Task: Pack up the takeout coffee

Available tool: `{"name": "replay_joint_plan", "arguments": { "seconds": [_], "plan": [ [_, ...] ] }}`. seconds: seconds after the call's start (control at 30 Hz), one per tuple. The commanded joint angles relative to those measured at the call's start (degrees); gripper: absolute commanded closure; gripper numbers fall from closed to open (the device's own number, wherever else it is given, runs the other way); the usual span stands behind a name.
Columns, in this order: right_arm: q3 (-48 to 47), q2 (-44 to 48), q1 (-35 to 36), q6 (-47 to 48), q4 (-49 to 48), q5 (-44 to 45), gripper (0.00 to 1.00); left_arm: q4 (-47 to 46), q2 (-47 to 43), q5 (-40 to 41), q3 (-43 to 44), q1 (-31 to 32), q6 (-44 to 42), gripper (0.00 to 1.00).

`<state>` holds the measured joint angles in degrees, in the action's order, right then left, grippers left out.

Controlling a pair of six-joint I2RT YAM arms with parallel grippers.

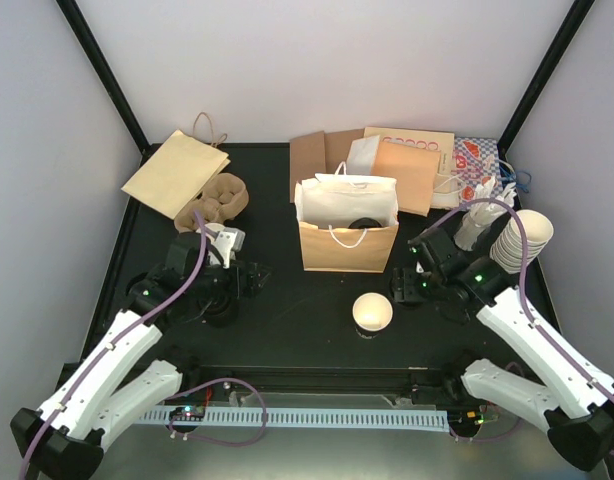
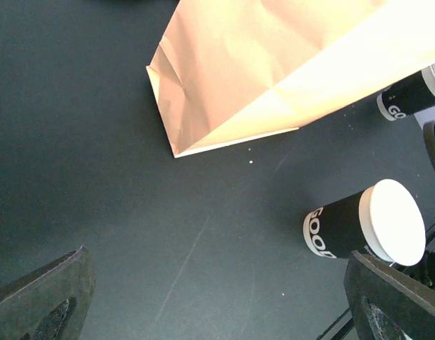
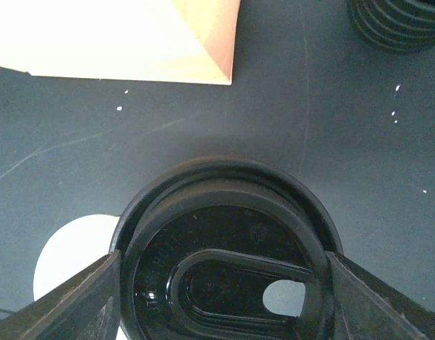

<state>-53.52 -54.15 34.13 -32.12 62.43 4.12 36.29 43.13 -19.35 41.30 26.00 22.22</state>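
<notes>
An open, lidless paper cup [image 1: 372, 312] stands in front of the brown paper bag [image 1: 347, 240]. From above it looks cream. In the left wrist view the cup [image 2: 363, 227] has a black wall with white lettering. My right gripper [image 1: 405, 287] is just right of the cup, holding a round black sip lid [image 3: 203, 212] that spans the gap between both fingers [image 3: 76, 297]. The cup's pale rim [image 3: 69, 258] shows below and left of the lid. My left gripper [image 1: 249, 278] is raised over the table left of the bag, open with nothing in it [image 2: 217, 297]. A dark round shape [image 1: 364, 222] lies inside the bag.
A pulp cup carrier [image 1: 219, 198] and a flat kraft bag [image 1: 175, 172] lie at the back left. Flat bags and sleeves [image 1: 407, 165] lean at the back. A stack of lidless cups [image 1: 522, 240] stands at the right, with a stack of black lids [image 3: 402, 21] nearby.
</notes>
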Motion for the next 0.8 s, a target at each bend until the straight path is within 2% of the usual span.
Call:
{"name": "replay_joint_plan", "arguments": {
  "seconds": [0.0,0.2,0.37,0.57,0.77],
  "plan": [
    [0.9,3.2,2.3,-2.4,2.8,-1.3,0.26,-3.4,-0.9,1.6,-1.0,0.2,5.1,0.01],
    [2.2,5.5,5.3,-3.1,4.3,-2.4,0.26,-4.4,-3.7,6.0,-2.3,0.2,6.9,0.01],
    [3.6,6.7,9.2,-4.3,3.7,-3.2,0.26,-5.0,-3.9,6.5,-3.3,0.1,8.9,0.01],
    [5.3,7.5,16.1,-7.3,2.1,-1.7,0.28,-10.3,-2.9,-7.0,-6.2,0.2,9.4,0.01],
    [6.8,7.9,21.9,-9.4,-0.6,0.3,0.28,-16.4,-3.5,-11.5,-11.6,0.8,14.4,0.01]
  ]
}}
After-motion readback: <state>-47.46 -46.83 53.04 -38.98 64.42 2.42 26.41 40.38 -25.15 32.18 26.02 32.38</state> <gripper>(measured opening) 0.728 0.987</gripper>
